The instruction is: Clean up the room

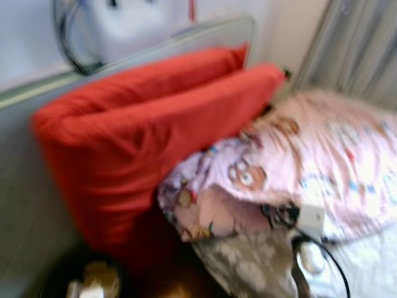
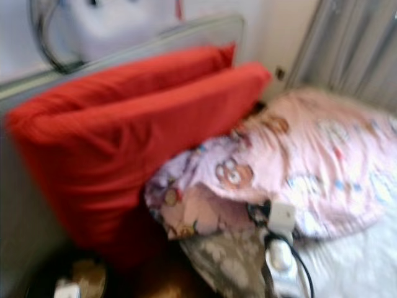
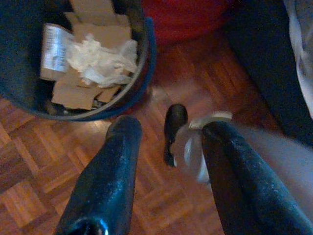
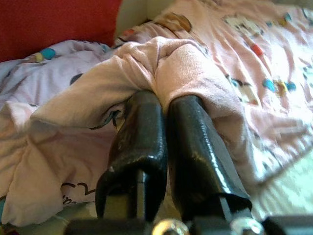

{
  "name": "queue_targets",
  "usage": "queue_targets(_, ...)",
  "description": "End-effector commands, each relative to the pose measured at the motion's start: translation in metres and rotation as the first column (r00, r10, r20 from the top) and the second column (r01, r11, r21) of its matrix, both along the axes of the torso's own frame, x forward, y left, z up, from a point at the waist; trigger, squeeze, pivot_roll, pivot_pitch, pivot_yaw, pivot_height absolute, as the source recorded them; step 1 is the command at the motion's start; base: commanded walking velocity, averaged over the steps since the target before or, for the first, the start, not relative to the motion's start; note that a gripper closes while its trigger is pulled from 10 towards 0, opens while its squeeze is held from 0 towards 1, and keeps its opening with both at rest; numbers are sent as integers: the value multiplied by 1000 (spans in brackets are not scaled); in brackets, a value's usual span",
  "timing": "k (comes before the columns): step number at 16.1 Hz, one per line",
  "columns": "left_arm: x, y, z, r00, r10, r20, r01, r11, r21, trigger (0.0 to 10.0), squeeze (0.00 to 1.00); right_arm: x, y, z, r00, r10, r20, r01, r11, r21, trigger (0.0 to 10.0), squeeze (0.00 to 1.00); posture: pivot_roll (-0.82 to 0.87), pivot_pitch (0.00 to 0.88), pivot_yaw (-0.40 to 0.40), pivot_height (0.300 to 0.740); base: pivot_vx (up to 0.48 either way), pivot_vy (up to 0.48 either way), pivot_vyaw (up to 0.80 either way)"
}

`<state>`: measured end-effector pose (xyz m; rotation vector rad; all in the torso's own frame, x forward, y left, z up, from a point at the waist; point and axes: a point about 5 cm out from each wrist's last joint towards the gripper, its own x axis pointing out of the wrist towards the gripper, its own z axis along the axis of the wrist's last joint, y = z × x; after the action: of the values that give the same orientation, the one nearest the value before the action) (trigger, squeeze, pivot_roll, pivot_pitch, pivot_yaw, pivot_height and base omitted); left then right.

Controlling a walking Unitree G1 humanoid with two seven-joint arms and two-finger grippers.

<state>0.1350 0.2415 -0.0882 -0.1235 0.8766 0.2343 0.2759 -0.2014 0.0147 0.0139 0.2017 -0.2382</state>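
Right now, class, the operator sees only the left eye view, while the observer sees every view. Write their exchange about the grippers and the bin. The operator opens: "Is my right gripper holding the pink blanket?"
Observer: Yes. The right wrist view shows the right gripper shut on a bunched fold of the pink cartoon-print blanket.
Operator: And my left gripper?
Observer: The left gripper is open, fingers spread, above the parquet floor.
Operator: What is in the bin beside it?
Observer: The round bin holds cardboard pieces and crumpled white plastic.
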Motion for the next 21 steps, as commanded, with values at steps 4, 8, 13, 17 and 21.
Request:
queue_targets(4,-12,-5,-6,998,-12,-54,11,1000,-12,10000,0,7,-21,18,993,-94,74,99,993,-62,10000,0,64,20,-21,740,-273,0,0)
queue_targets(8,-12,-5,-6,998,-20,-55,20,1000,-12,10000,0,8,-24,20,991,-111,76,117,990,-75,10000,0,63,19,-20,740,-276,0,0)
queue_targets(13,-12,-5,-6,998,-29,-58,29,1000,-10,10000,0,7,-21,19,991,-114,69,120,989,-88,10000,0,66,19,-18,740,-270,0,0)
queue_targets(17,-12,-5,-6,997,-36,-62,36,999,-9,10000,0,8,-21,21,992,-102,72,109,988,-107,10000,0,63,15,-18,740,-271,0,0)
queue_targets(21,-12,-5,-6,997,-41,-61,40,999,-10,10000,0,4,-28,15,989,-146,16,147,978,-148,10000,0,61,15,-19,740,-68,0,0)
